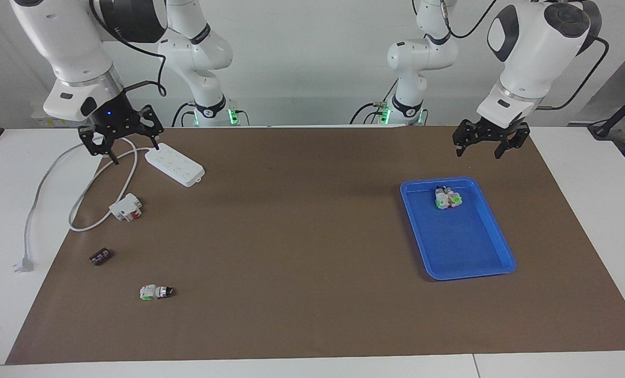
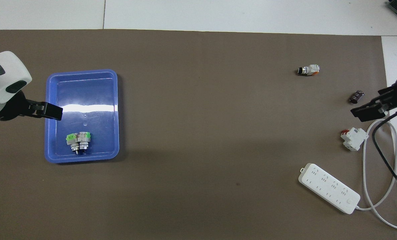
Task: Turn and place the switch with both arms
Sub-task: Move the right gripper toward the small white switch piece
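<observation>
The switch (image 1: 156, 292) lies on its side on the brown mat toward the right arm's end, farther from the robots than the other loose parts. It has a white-grey body with green and orange patches, a silver collar and a black knob tip, and it also shows in the overhead view (image 2: 308, 70). My right gripper (image 1: 123, 149) is open and empty, raised over the white cable beside the power strip; it shows in the overhead view (image 2: 365, 111) too. My left gripper (image 1: 480, 151) is open and empty, raised by the blue tray's edge, as the overhead view (image 2: 51, 111) shows.
A blue tray (image 1: 480, 257) (image 2: 85, 90) holds a tight cluster of white-green switches (image 1: 447, 198) (image 2: 78, 140). A white power strip (image 1: 176, 164) (image 2: 328, 187) with a looping cable, a white block with red parts (image 1: 127, 207) (image 2: 353, 138) and a small black part (image 1: 100, 256) (image 2: 356, 96) lie toward the right arm's end.
</observation>
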{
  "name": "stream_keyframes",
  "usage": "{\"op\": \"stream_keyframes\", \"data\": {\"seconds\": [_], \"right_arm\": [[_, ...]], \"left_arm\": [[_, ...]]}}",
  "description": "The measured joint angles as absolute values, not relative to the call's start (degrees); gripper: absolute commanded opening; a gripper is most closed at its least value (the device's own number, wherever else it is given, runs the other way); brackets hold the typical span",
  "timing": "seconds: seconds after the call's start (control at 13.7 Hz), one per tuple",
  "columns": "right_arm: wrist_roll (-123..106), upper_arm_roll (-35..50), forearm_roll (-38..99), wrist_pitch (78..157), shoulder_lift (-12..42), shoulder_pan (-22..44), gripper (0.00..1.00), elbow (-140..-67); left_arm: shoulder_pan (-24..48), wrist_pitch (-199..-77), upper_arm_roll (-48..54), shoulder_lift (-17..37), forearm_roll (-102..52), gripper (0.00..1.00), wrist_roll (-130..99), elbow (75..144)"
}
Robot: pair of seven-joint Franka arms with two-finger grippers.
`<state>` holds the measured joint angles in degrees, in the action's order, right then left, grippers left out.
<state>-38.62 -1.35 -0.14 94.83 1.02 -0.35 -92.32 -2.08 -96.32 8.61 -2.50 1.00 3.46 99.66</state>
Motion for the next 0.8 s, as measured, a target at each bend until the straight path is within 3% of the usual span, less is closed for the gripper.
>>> {"op": "stream_keyframes", "data": {"seconds": [0.29,0.58,0.8], "right_arm": [[-60.51,-1.43,-0.14,95.45,8.0,-2.61,0.92,-87.62],[-76.61,-0.09,-0.14,95.88,20.43,-3.99,0.94,-77.59],[-83.38,6.57,-0.31,97.44,29.1,-9.2,0.99,-71.98]], "left_arm": [[-3.02,-96.33,7.69,-3.01,1.0,1.0,3.43,99.95],[-4.14,-96.34,7.47,-3.03,1.0,1.0,3.43,100.0],[-4.14,-96.34,7.48,-3.03,1.0,1.0,3.43,100.01]]}}
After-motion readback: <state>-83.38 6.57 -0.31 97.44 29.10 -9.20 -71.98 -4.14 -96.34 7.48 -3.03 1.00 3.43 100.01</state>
